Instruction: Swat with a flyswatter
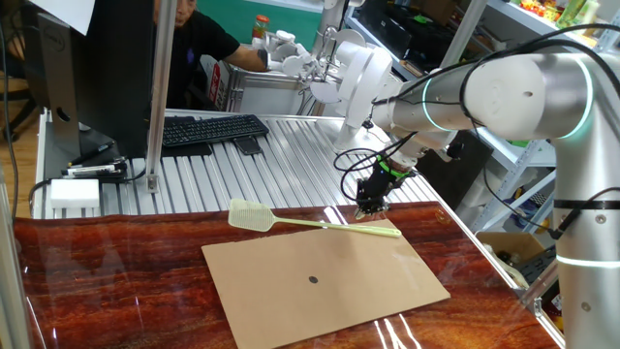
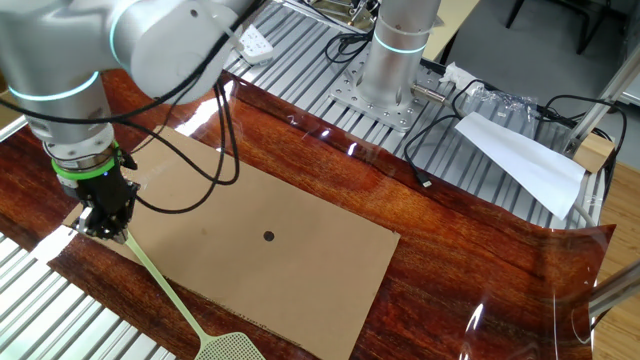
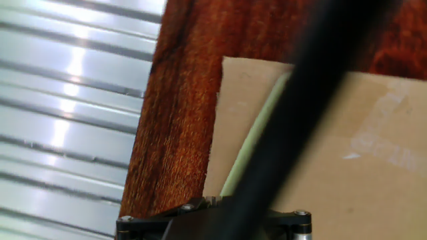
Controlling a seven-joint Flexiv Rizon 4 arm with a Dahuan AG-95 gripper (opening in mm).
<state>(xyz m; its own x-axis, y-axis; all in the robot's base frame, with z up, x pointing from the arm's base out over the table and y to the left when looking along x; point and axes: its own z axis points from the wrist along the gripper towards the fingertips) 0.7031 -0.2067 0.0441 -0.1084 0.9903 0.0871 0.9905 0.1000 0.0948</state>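
The pale yellow-green flyswatter (image 1: pixel 320 225) lies flat. Its mesh head (image 1: pixel 251 215) is at the far edge of the wooden table, and its thin handle runs across the far edge of the brown cardboard sheet (image 1: pixel 325 276). My gripper (image 1: pixel 372 206) is low over the handle's end, pointing down. In the other fixed view the gripper (image 2: pixel 104 228) covers the handle's end, and the flyswatter (image 2: pixel 165 290) runs off toward the slatted surface. In the hand view the handle (image 3: pixel 257 137) runs down under the gripper body and a black cable hides the fingers. I cannot tell whether the jaws grip it.
A small black dot (image 1: pixel 312 280) marks the middle of the cardboard. Behind the wooden table (image 1: pixel 116 281) is a slatted aluminium surface (image 1: pixel 291 160) with a black keyboard (image 1: pixel 208 129) and a monitor. A person sits at the back. Cables hang from my arm.
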